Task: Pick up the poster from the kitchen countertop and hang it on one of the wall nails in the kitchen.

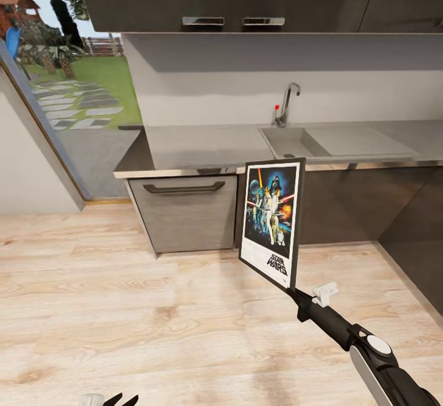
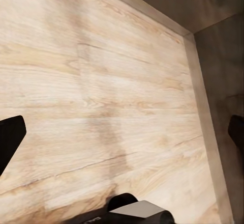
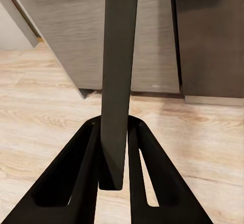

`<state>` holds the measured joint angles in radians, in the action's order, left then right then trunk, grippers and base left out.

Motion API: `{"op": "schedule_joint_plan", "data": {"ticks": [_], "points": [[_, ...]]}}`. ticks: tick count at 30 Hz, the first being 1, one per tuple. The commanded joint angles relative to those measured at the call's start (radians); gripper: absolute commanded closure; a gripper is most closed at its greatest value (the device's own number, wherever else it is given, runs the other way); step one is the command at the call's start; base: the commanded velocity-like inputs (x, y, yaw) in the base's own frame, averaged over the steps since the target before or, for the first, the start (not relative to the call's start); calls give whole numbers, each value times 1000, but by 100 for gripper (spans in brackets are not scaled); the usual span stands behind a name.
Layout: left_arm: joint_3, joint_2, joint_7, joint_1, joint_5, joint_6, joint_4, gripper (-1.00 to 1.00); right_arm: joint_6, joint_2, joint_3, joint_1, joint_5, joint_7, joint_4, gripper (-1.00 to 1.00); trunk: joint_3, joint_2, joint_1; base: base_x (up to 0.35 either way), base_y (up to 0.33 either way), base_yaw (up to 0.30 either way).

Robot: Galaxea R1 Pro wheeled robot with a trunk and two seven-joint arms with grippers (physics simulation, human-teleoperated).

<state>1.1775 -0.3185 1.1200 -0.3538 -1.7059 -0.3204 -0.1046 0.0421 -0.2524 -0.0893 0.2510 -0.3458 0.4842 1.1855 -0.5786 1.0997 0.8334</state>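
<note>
Pickup done: right gripper (image 3: 114, 155) fingers (image 3: 76, 183) pinch the poster (image 1: 271, 218) bottom edge, upright, in front of the kitchen (image 1: 203, 147) sink. Left gripper (image 1: 117, 401) fingers spread, idle. Next: locate a wall nail, carry over.

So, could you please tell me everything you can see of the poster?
The poster is an upright rectangle with a thin black frame, a white border, dark blue artwork with figures and a black STAR WARS logo at the bottom. It is off the countertop, held in the air above the wooden floor. The right gripper clamps its lower corner, seen edge-on between both fingers.
</note>
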Motion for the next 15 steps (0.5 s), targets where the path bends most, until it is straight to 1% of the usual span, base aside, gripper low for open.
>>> {"op": "schedule_joint_plan", "data": {"ticks": [1, 7, 15], "points": [[8, 0, 1, -1, -8, -5, -1, -100, 6, -1, -1, 1, -13, 5, 0, 100, 2, -7, -4, 0, 0, 0], [8, 0, 0, -1, -8, -5, -1, -100, 6, -1, -1, 1, -13, 5, 1, 100, 22, -49, -27, 0, 0, 0], [8, 0, 0, -1, -8, -5, 0, -100, 5, -1, -1, 1, -13, 5, 2, 100, 57, -105, -58, 0, 0, 0]]}}
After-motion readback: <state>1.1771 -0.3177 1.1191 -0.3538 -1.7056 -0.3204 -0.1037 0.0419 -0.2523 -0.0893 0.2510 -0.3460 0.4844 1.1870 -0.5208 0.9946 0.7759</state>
